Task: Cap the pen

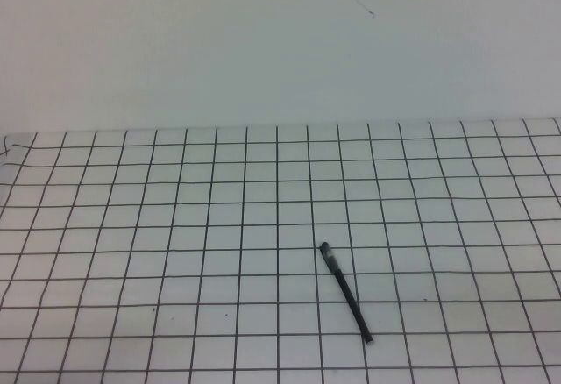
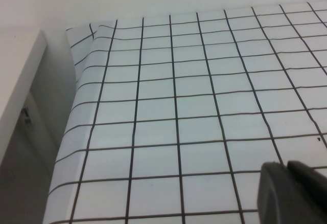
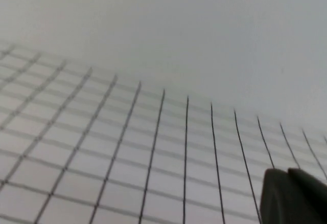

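The pen (image 1: pixel 347 294), a thin black stick, lies alone on the gridded white table (image 1: pixel 175 226), right of centre and near the front edge. It slants from a thicker end with a pale band at the upper left to its other end at the lower right. No separate cap shows in any view. Neither arm appears in the high view. In the left wrist view my left gripper (image 2: pixel 286 165) hangs over bare grid, fingers pressed together with nothing between them. My right gripper (image 3: pixel 287 172) is likewise shut and empty above the grid, facing the wall.
A plain white wall (image 1: pixel 280 42) stands behind the table. In the left wrist view the grid sheet ends at the table's side edge (image 2: pixel 71 127), with a white panel (image 2: pixel 18 91) beyond a gap. The sheet's grid lines bend at the far left edge.
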Controlling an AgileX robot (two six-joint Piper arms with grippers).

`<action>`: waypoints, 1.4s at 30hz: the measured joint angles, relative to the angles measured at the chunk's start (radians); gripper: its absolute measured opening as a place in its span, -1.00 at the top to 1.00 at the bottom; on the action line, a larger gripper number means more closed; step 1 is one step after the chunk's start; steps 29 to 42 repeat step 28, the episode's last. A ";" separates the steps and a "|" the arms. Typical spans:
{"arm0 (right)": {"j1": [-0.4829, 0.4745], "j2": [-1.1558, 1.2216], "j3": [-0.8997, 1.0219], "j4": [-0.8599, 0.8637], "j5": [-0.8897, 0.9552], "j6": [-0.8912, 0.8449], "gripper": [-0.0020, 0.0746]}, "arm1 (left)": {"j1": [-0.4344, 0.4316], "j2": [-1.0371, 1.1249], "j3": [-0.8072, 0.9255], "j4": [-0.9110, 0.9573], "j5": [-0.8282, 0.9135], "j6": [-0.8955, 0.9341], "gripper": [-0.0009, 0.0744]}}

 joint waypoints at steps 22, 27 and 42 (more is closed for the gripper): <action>-0.104 -0.154 0.110 0.077 0.169 0.060 0.95 | 0.000 0.000 0.000 0.000 0.000 0.000 0.98; -0.104 -0.154 0.112 0.044 0.154 0.109 0.95 | 0.000 0.000 0.000 0.000 0.000 0.000 0.98; -0.104 -0.154 0.112 0.044 0.151 0.109 0.95 | 0.000 0.000 0.000 0.000 0.000 0.000 0.98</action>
